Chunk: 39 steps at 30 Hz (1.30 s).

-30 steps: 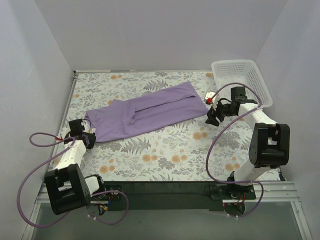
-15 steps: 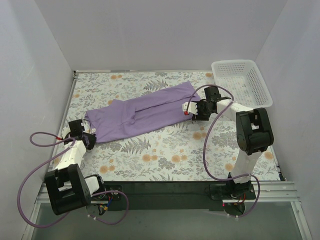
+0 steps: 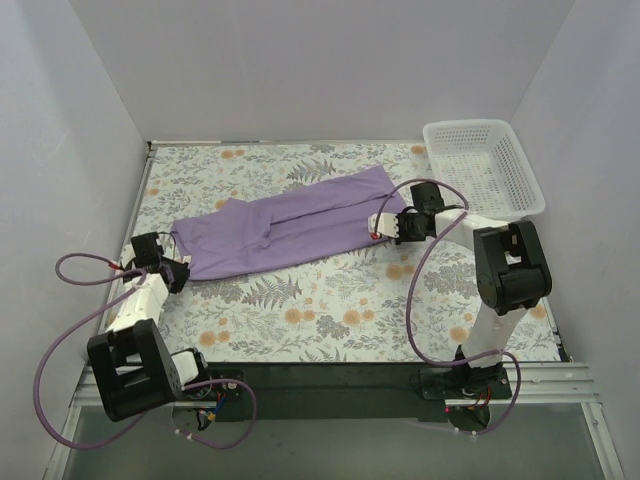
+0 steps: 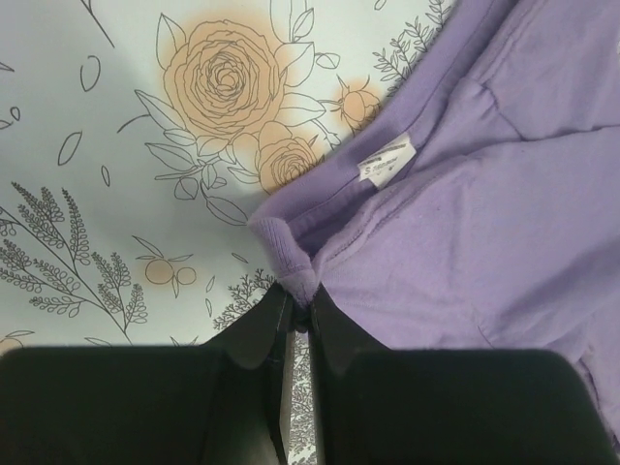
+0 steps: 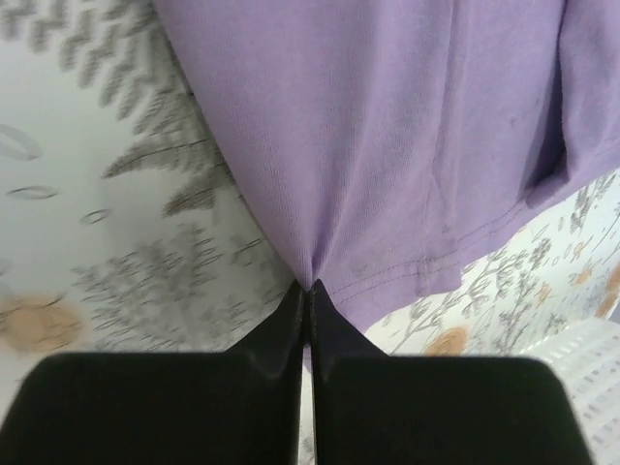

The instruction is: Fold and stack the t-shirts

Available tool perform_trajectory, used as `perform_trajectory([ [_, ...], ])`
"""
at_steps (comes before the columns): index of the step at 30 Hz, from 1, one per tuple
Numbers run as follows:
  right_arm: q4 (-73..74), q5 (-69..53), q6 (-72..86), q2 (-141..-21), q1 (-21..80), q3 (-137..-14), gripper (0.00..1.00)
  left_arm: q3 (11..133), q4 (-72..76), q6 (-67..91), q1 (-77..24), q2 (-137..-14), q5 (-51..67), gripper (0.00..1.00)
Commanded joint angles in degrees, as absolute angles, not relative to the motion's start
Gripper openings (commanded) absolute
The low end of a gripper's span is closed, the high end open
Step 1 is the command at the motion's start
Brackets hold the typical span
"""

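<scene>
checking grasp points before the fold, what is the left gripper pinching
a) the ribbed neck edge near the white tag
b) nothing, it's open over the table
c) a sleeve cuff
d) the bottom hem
A: in the left wrist view the left gripper is closed on the thick ribbed neck edge of the t-shirt, just below the white tag.

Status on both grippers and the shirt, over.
Left gripper shut on t-shirt neck rib; right gripper shut on its hem. It lies folded lengthwise, flat. Basket apart, far right.

White lattice basket (image 3: 478, 160) — far right corner, floral tablecloth (image 3: 330, 300)
</scene>
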<state>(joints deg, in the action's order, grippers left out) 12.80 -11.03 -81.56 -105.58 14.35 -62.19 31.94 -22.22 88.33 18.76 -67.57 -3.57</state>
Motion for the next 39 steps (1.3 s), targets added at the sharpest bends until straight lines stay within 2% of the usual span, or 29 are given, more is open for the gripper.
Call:
perform_trajectory([
  [1, 18.6, -8.8, -81.1, -100.0, 13.3, -54.2, 0.01, 34.2, -21.9, 85.2, 19.6, -68.7, -3.5, 0.00],
  [6, 23.7, -10.3, -79.9, -89.3, 12.7, -40.6, 0.01, 34.7, -22.0, 82.4, 19.8, -69.3, -1.8, 0.00],
  [11, 30.1, -14.6, -78.1, -75.8, 12.7, -32.7, 0.01, 34.6, -22.2, 80.1, 19.8, -68.3, 2.3, 0.00],
  [12, 31.5, -15.0, -77.4, -74.2, 12.6, -32.2, 0.04, 34.8, -22.2, 79.7, 19.8, -67.9, 2.8, 0.00],
  [15, 34.8, -17.1, -73.9, -69.1, 12.7, -33.9, 0.37, 36.0, -23.5, 77.5, 19.8, -66.5, 4.6, 0.02],
  [16, 35.2, -17.7, -73.0, -67.3, 12.6, -34.9, 0.48, 36.6, -23.6, 75.9, 19.8, -65.7, 5.2, 0.10],
  [18, 35.9, -20.0, -69.2, -66.0, 12.7, -39.2, 0.54, 37.9, -23.5, 74.5, 19.8, -62.1, 8.2, 0.36],
  [20, 37.4, -24.8, -67.1, -66.6, 12.7, -44.6, 0.60, 38.8, -22.6, 72.3, 19.9, -58.1, 12.5, 0.50],
  [21, 38.0, -27.0, -66.0, -67.4, 12.7, -46.7, 0.61, 39.5, -20.7, 71.5, 19.8, -57.1, 14.3, 0.72],
  [22, 39.1, -32.1, -63.9, -69.7, 12.7, -48.4, 0.62, 40.0, -19.9, 70.8, 19.8, -56.5, 16.3, 0.79],
  [23, 39.4, -34.8, -62.9, -71.2, 12.8, -49.8, 0.62, 40.6, -19.3, 69.6, 19.8, -56.8, 18.1, 0.82],
  [25, 39.8, -39.9, -59.1, -76.2, 13.9, -54.0, 0.62, 42.9, -17.2, 68.5, 19.8, -59.0, 24.8, 0.83],
  [28, 39.9, -49.0, -55.3, -83.5, 15.3, -59.3, 0.62, 48.4, -12.0, 64.3, 18.0, -69.2, 36.3, 0.82],
  [31, 40.6, -57.5, -50.9, -89.9, 15.7, -64.1, 0.59, 58.3, -13.2, 55.7, 12.7, -83.1, 36.5, 0.80],
  [34, 41.9, -56.4, -50.7, -92.5, 15.6, -66.4, 0.55, 64.4, -13.3, 47.3, 7.2, -93.1, 34.3, 0.76],
  [39, 41.7, -56.1, -52.0, -92.5, 15.6, -63.9, 0.55, 77.1, -14.0, 42.1, 4.0, -107.6, 33.8, 0.69],
])
